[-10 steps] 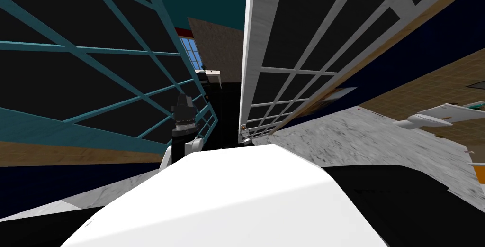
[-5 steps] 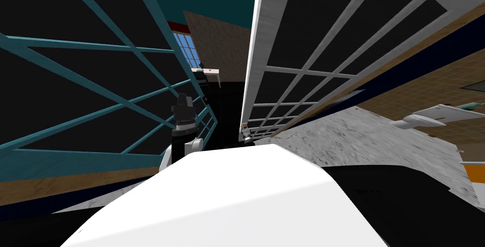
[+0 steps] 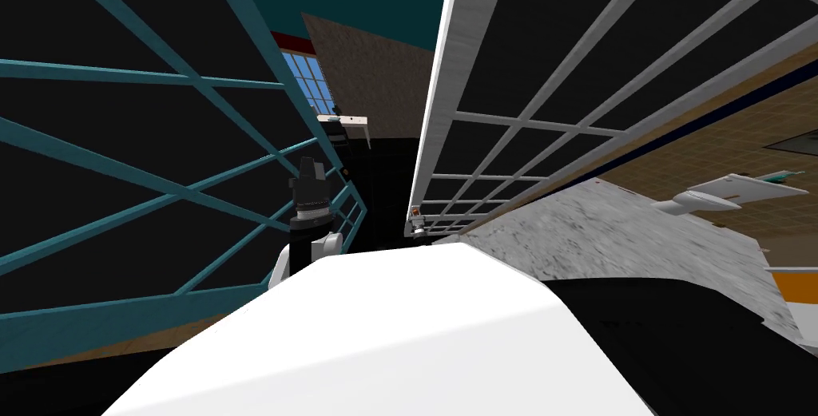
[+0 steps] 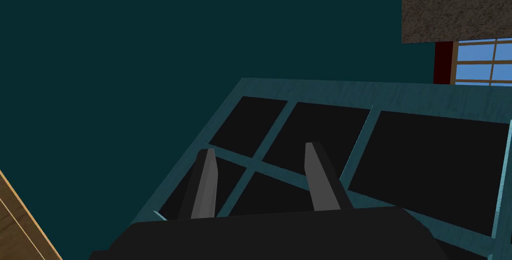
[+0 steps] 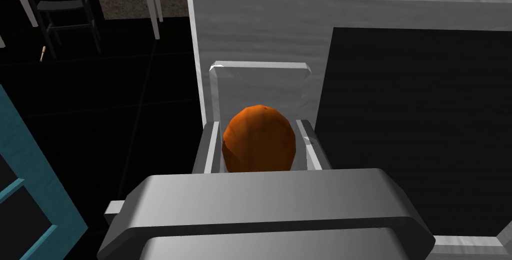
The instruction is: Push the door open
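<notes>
– Doors stand on both sides. Which one are you at?
– I am at the white door [image 3: 436, 76], on my right. It has white bars and black panes. A black area lies beside its near edge.
– Where is your right hand?
– My right gripper [image 5: 259, 125] is low down at that edge of the door. Its two fingers [image 5: 214, 144] are open around the orange knob [image 5: 259, 142], one on each side, not touching it. The knob sits on a grey plate [image 5: 260, 85] on the white door.
– And the other hand?
– My left gripper [image 3: 310, 173] is held up near the teal door [image 3: 172, 192] on my left. Its fingers stand apart with nothing between them. They point at the teal bars and black panes. I cannot tell if they touch the door.
– What is past the doors?
– I see a blue window [image 3: 310, 88] far off between the two doors, and a dark chair [image 5: 70, 10] on a dark floor.
</notes>
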